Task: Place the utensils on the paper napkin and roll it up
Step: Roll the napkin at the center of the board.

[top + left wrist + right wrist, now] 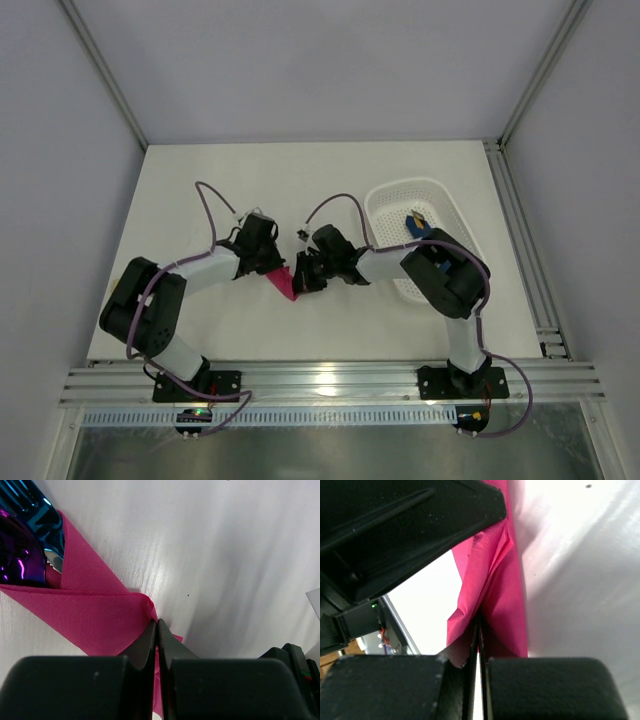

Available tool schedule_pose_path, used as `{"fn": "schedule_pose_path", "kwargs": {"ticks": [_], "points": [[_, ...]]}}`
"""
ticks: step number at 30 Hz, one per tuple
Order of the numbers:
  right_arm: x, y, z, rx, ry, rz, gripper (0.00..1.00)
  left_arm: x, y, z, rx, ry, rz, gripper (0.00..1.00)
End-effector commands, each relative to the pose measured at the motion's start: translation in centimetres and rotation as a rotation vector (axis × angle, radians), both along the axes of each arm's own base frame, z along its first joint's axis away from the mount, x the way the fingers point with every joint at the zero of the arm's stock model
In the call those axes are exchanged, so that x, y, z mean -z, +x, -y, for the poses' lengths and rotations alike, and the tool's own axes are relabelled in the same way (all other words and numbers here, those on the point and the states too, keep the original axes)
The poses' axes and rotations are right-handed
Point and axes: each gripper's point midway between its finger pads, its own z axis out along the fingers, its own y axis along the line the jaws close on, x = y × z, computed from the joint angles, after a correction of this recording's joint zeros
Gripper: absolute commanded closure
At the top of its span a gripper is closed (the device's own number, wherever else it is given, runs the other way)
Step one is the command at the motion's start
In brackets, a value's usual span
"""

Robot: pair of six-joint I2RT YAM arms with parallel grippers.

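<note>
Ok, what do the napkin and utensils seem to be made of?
The napkin looks like thin matte pink paper: fine dotted emboss, soft folds. The utensils show a glossy purple-blue mirror sheen, likely coated plastic or metal; cannot tell which.

Left claw point(281, 270), right claw point(301, 281) crowd napkin point(286, 287); basket point(400, 186) right; table point(250, 170) beyond open.
</note>
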Motion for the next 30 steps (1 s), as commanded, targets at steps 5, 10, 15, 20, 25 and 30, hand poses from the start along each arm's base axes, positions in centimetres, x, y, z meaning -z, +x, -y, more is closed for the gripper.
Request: {"fn": "schedule_pose_path", "kwargs": {"ticks": [5,10,15,20,25,30], "points": [[-0.8,0.2,2.4,0.007,-0.109,0.067,0.93,-1.2,2.3,0.3,0.008,0.014,0.084,1.0],[-2.6,1.0,3.6,0.011,-0.136,0.115,0.86,-1.2,2.2,0.5,0.017,0.01,0.077,1.0],[-3.7,2.2,5.0,0.008,-0.157,0.179,0.74,-1.3,2.2,0.5,0.023,0.011,0.079,1.0],[-5.3,3.1,5.4,-0.034,-0.118,0.239,0.59,-1.2,2.2,0.5,0.027,0.017,0.073,1.0],[-6.8,2.7,4.2,-0.154,-0.036,0.315,0.42,-1.2,2.2,0.6,0.035,0.019,0.066,1.0],[-7.1,2.9,3.5,-0.228,-0.015,0.356,0.33,-1.3,2.3,0.7,0.038,0.022,0.066,1.0]]}}
